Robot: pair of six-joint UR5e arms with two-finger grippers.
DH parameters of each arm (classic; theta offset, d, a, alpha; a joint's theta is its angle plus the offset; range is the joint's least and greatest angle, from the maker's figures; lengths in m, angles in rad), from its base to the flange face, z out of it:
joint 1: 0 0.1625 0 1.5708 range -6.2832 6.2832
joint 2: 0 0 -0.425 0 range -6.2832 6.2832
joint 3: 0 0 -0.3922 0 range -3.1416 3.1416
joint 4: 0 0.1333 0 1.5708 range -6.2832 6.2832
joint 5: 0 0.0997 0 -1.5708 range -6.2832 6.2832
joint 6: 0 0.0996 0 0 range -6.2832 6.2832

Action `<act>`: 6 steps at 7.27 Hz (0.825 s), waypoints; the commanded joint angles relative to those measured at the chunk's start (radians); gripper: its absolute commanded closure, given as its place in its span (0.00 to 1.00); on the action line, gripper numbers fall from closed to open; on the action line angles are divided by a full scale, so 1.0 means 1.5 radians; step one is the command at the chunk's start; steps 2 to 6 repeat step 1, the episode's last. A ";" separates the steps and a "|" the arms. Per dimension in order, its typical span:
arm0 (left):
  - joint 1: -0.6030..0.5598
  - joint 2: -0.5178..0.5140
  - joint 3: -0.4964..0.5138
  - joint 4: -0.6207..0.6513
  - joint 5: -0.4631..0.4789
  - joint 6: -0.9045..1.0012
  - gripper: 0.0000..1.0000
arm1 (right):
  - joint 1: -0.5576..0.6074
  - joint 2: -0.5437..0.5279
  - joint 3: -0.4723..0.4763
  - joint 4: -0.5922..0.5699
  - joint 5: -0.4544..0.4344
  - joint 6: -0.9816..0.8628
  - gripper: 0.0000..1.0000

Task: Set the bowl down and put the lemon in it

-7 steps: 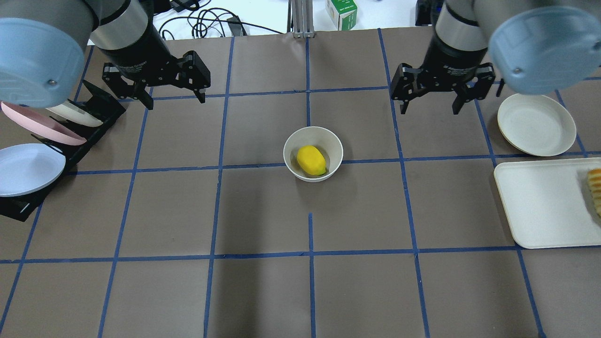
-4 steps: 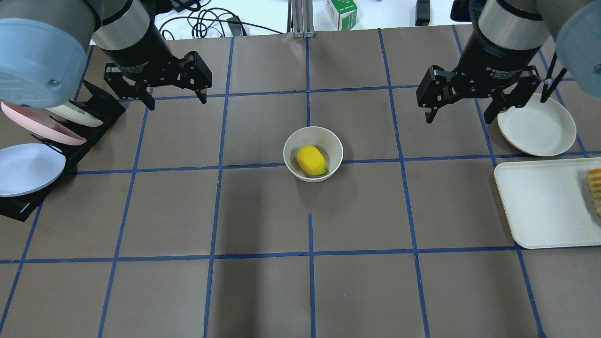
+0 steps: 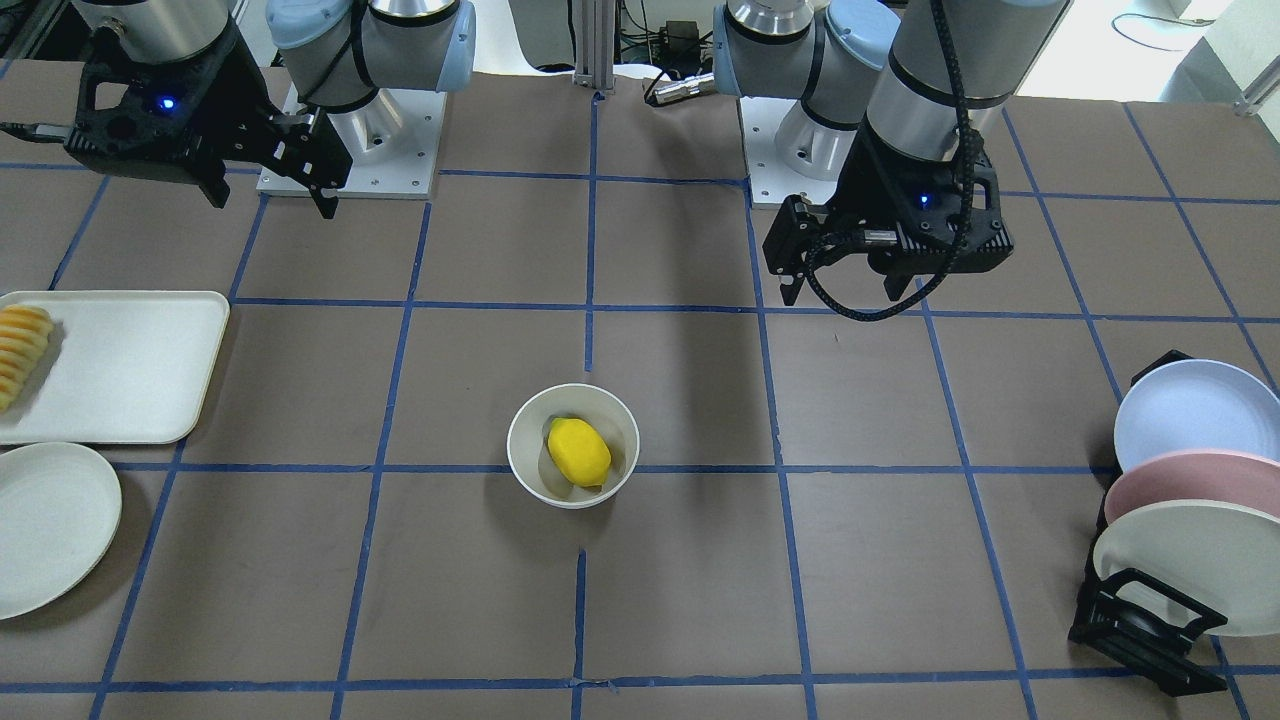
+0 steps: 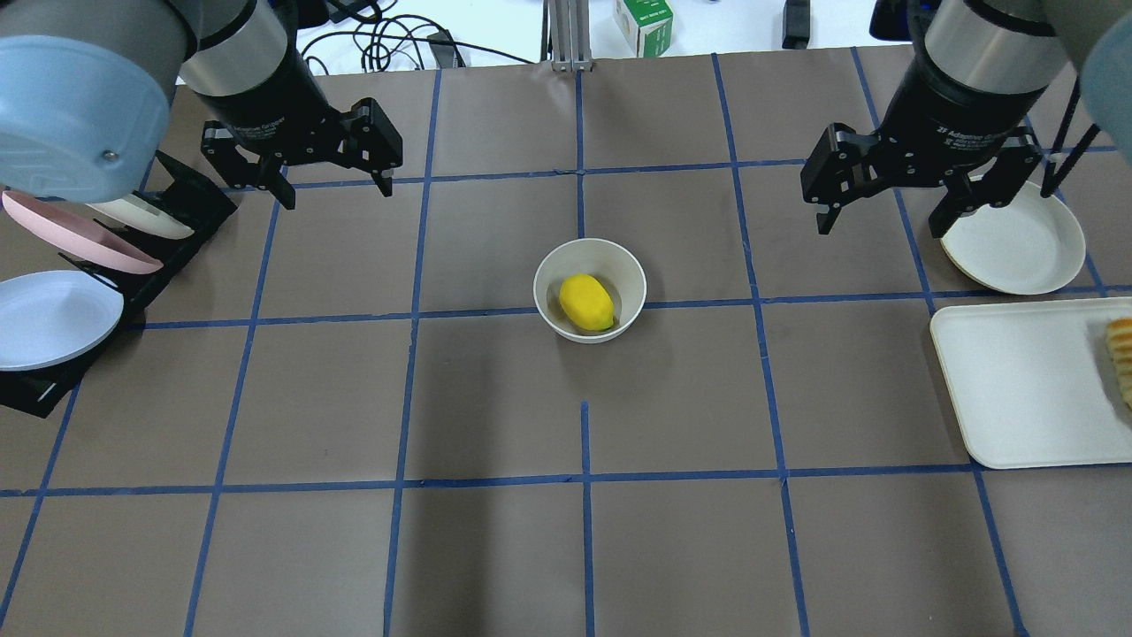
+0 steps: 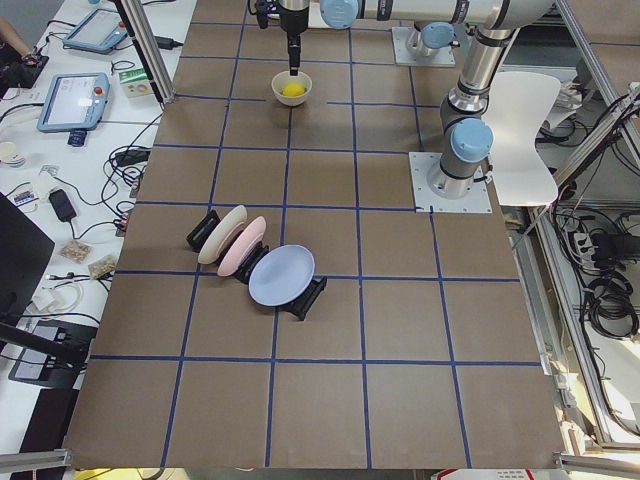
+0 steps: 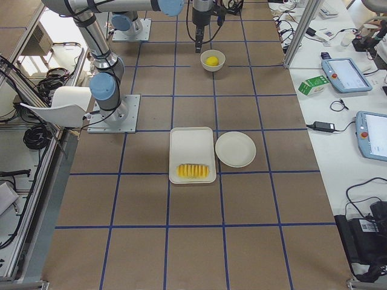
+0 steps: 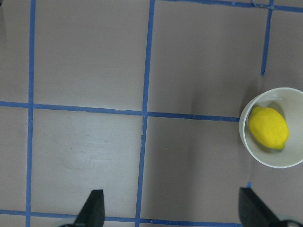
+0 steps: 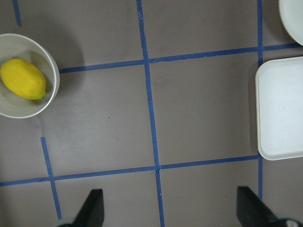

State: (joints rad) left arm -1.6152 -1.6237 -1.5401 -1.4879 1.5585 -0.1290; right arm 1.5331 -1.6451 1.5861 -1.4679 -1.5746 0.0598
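The off-white bowl point(image 4: 541, 281) stands upright at the middle of the table with the yellow lemon point(image 4: 586, 302) lying inside it. Both show in the front view, the bowl point(image 3: 520, 455) and the lemon point(image 3: 578, 452). My left gripper point(image 4: 334, 190) is open and empty, hovering at the far left near the plate rack. My right gripper point(image 4: 887, 226) is open and empty, hovering at the far right beside the flat plate. The left wrist view has the bowl point(image 7: 246, 142) at its right edge; the right wrist view has the bowl point(image 8: 53, 90) at its left edge.
A black rack point(image 4: 168, 217) with pink, blue and cream plates stands at the left edge. A shallow white plate point(image 4: 1017, 239) and a white tray point(image 4: 1026, 380) with sliced ridged food point(image 4: 1121, 354) lie at the right. A green carton point(image 4: 643, 25) sits beyond the far edge.
My right gripper has moved to the right and a little nearer, ending beside the flat plate. The left gripper, the bowl and the lemon have hardly moved.
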 commanded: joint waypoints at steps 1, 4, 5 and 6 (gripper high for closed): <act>0.001 0.004 -0.001 0.000 0.001 0.005 0.00 | 0.004 -0.003 -0.002 0.000 0.000 0.010 0.00; 0.001 0.004 -0.001 0.000 0.001 0.005 0.00 | 0.004 -0.003 -0.002 0.000 0.000 0.010 0.00; 0.001 0.004 -0.001 0.000 0.001 0.005 0.00 | 0.004 -0.003 -0.002 0.000 0.000 0.010 0.00; 0.001 0.004 -0.001 0.000 0.001 0.005 0.00 | 0.004 -0.003 -0.002 0.000 0.000 0.010 0.00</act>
